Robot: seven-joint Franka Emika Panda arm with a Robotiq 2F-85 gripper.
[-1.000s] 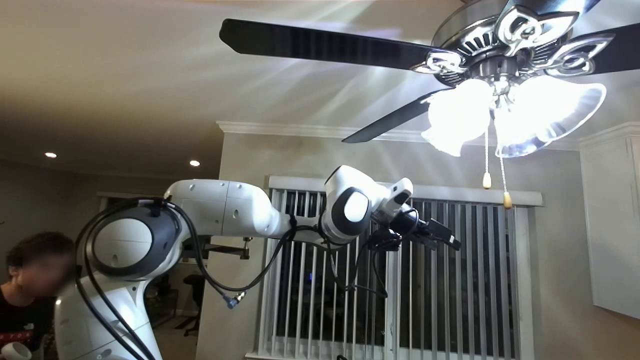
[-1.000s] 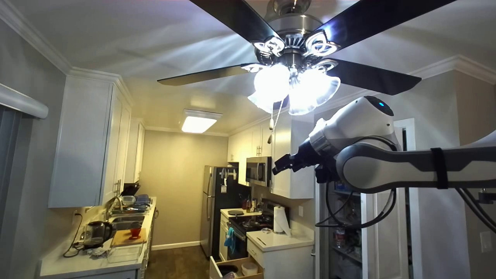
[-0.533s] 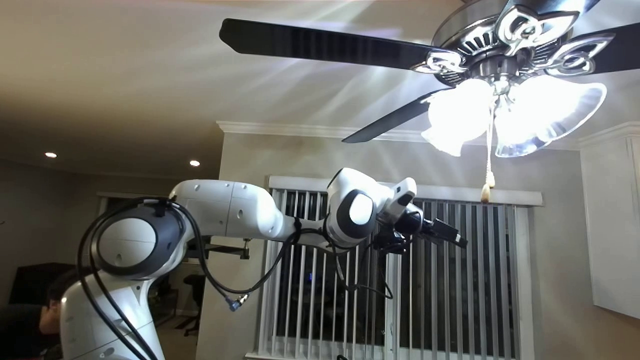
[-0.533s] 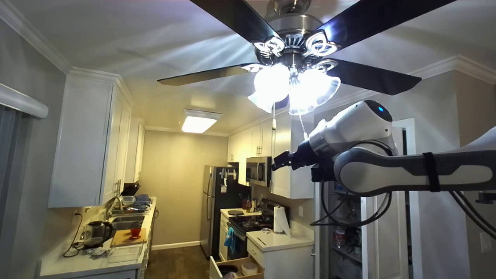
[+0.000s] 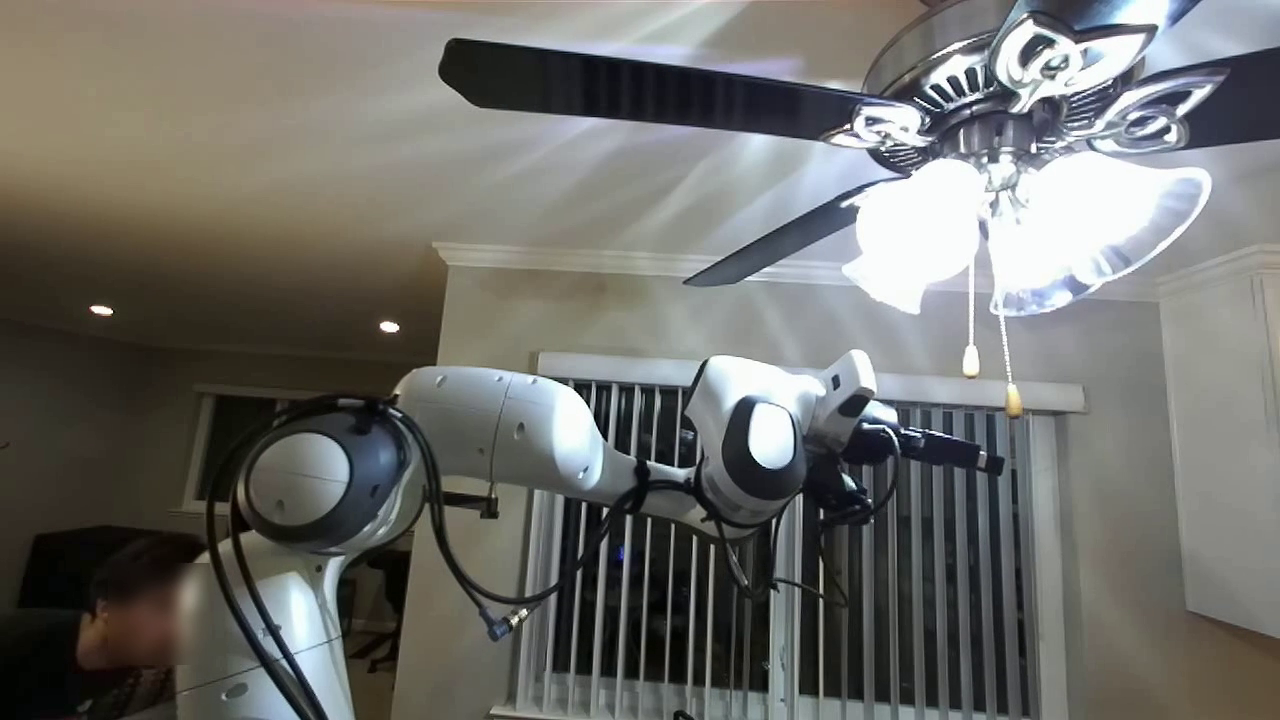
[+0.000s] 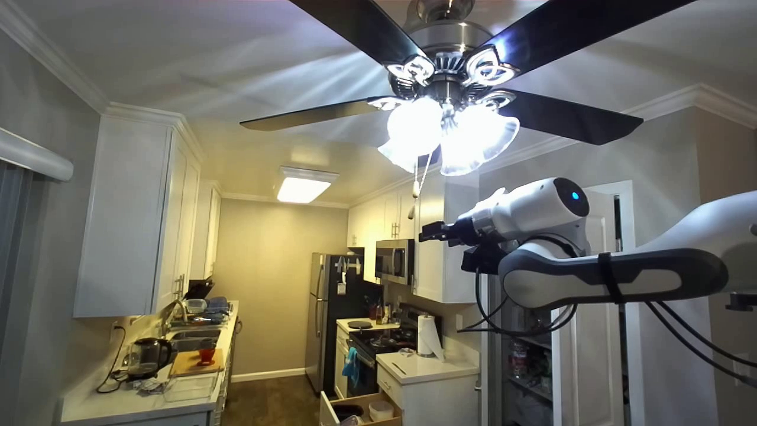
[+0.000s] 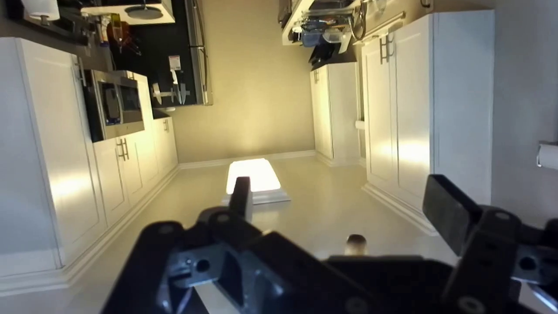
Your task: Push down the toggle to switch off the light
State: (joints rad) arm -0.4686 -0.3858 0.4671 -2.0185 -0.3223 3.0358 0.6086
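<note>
In both exterior views you see the light (image 5: 920, 230) glowing, two pull chains (image 5: 971, 305) beneath it, each ending in a knob (image 5: 1013, 402). The wrist view gives you one knob (image 7: 356, 242), partly hidden by the gripper (image 7: 344, 209); whose chain, you cannot tell. It also shows your fingers (image 7: 240, 196) wide apart, holding nothing. A person (image 5: 100, 640) appears in an exterior view alone. From outside, both knobs hang above your fingertips, near but not touching; seen from the wrist, one appears between the fingers.
</note>
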